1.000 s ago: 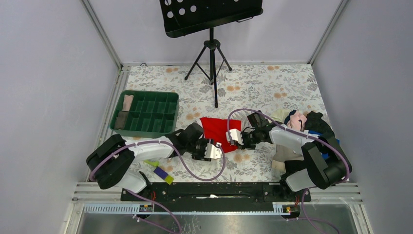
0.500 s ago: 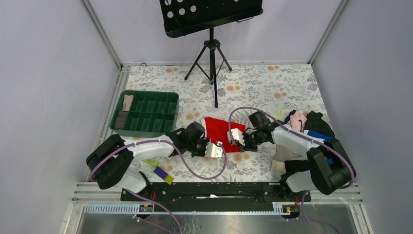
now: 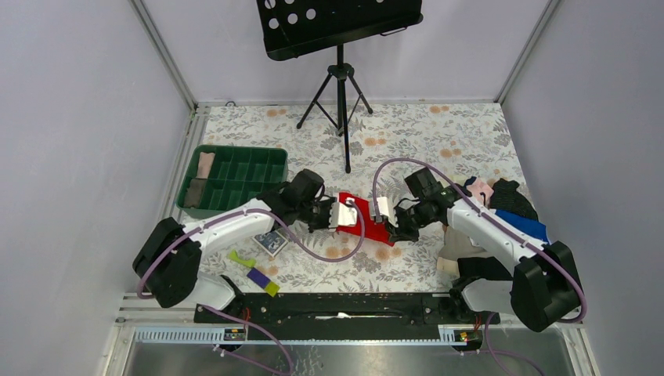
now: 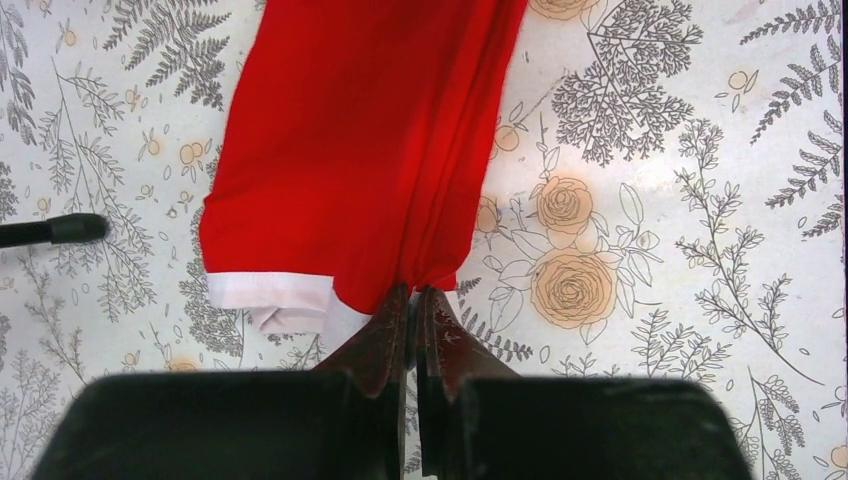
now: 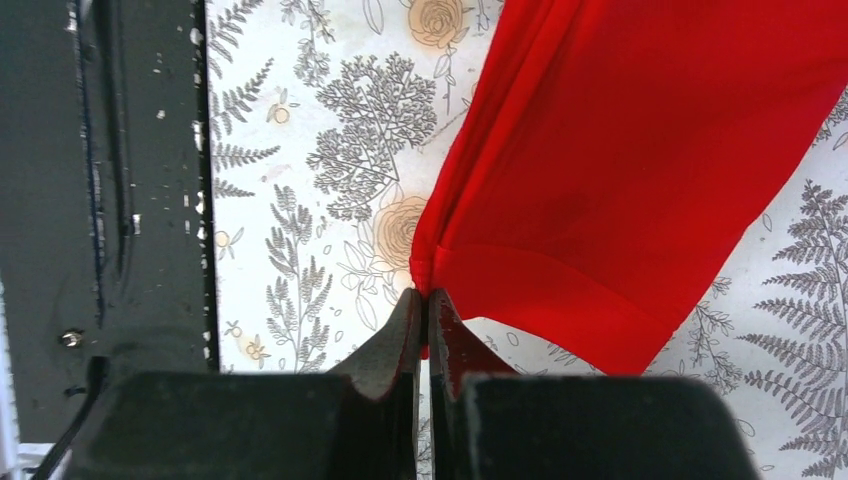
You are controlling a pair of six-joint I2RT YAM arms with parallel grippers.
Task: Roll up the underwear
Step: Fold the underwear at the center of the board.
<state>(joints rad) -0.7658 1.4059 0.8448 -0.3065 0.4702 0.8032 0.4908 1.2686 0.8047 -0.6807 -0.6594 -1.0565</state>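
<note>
The white table with a grey-and-orange floral print (image 3: 438,141) fills the middle of the top view, and a green plastic compartment tray (image 3: 235,180) sits at its left. Just below the frame's centre lies the bright red soft cloth underwear (image 3: 366,225) with white waistband trim, held between both arms. The left claw (image 4: 413,300) is pressed together, pinching a bunched red edge, and the right claw (image 5: 425,305) pinches a folded corner.

My left gripper (image 4: 415,295) pinches the red underwear (image 4: 340,140) at its near edge, white waistband (image 4: 268,292) just left of my fingertips.
</note>
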